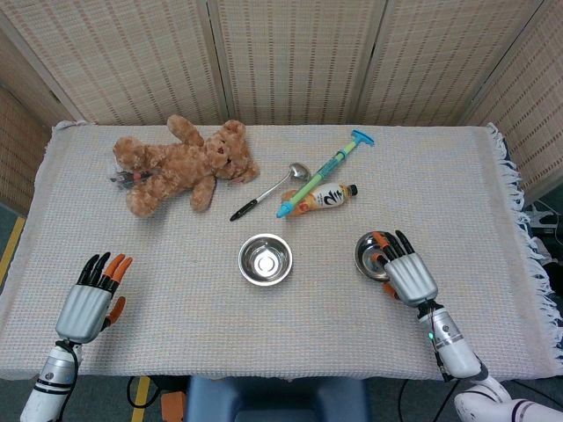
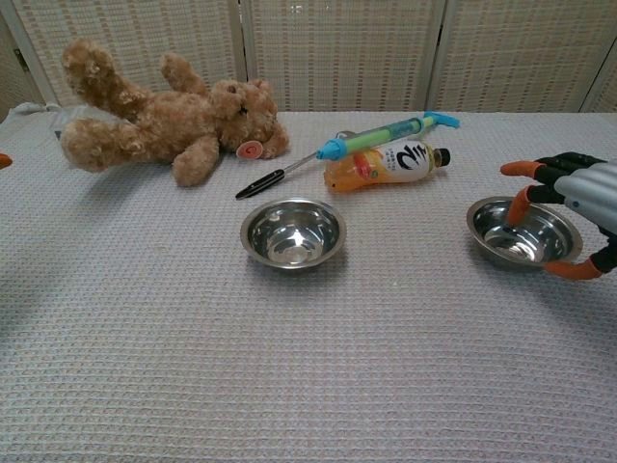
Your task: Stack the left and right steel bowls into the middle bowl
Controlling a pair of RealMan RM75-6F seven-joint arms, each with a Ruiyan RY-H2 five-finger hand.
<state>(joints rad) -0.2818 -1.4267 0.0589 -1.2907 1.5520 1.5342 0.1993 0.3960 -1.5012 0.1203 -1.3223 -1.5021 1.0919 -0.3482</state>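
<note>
Right hand (image 1: 409,276) covers part of the right bowl (image 2: 523,231); grip unclear.
</note>
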